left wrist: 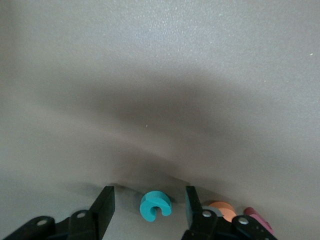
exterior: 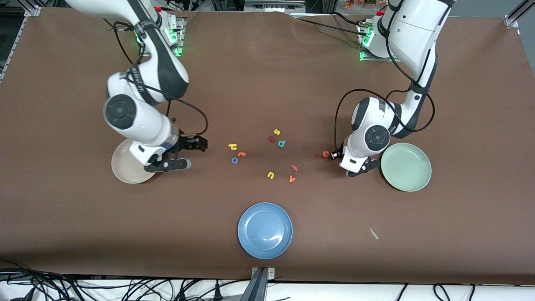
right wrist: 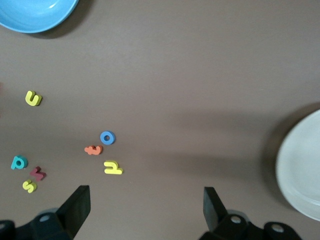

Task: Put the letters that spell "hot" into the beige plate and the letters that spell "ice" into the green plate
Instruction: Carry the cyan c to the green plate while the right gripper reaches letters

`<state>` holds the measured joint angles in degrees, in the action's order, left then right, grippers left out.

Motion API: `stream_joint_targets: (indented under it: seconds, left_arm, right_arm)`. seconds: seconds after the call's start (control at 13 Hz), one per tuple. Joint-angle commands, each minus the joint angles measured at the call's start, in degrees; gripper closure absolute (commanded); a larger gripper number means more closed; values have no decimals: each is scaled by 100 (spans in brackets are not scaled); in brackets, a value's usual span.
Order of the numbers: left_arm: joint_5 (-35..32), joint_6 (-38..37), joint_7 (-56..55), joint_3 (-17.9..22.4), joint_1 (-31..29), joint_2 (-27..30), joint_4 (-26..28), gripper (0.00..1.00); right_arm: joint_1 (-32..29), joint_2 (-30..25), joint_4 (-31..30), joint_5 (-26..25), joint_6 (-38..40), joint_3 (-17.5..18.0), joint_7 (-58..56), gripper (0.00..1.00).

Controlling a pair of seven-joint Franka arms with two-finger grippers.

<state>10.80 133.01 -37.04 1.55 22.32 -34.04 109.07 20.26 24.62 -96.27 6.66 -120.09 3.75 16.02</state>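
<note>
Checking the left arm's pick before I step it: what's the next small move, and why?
Probably close the left gripper on the teal c. In the left wrist view the c sits on the table between the open fingers, with the orange e and red i just outside them. Then lift toward the green plate beside it. The right gripper is moving, open, by the beige plate.

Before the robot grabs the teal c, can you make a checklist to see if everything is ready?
1. Teal c sits between the left hand's fingers: ok.
2. Left hand shut on the c: not ok, gaps show on both sides.
3. Orange e and dark red i lie outside the fingers: ok.
4. Green plate has bare room for the c: ok.
5. Right hand is moving, open, beside the beige plate, out of the way: ok.
</note>
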Motion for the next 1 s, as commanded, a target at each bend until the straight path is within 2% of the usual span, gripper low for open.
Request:
stream_joint_targets:
  seconds: [0.0,0.23,0.39,0.62,0.85,0.93]
  left_arm:
    - [150,85,12,47,71,170,202,52]
    - [142,85,21,47,71,152,202,70]
    - [133,85,21,47,71,144,202,80]
    - [107,85,30,47,71,144,202,87]
    - [107,85,47,47,71,135,193,88]
    - [98,41,65,47,62,144,167,88]
  right_arm:
    - [-22,-98,-558,63,-619,230,94,0]
    - [48,-71,-1339,-86,-1672,538,454,0]
    - [153,-36,-1727,-270,-2192,583,463,0]
    - [354,253,-1799,-603,-2492,583,847,0]
    - [496,552,-1755,-1402,-2686,592,1780,0]
    - [522,640,-1755,-1474,-2773,592,1921,0]
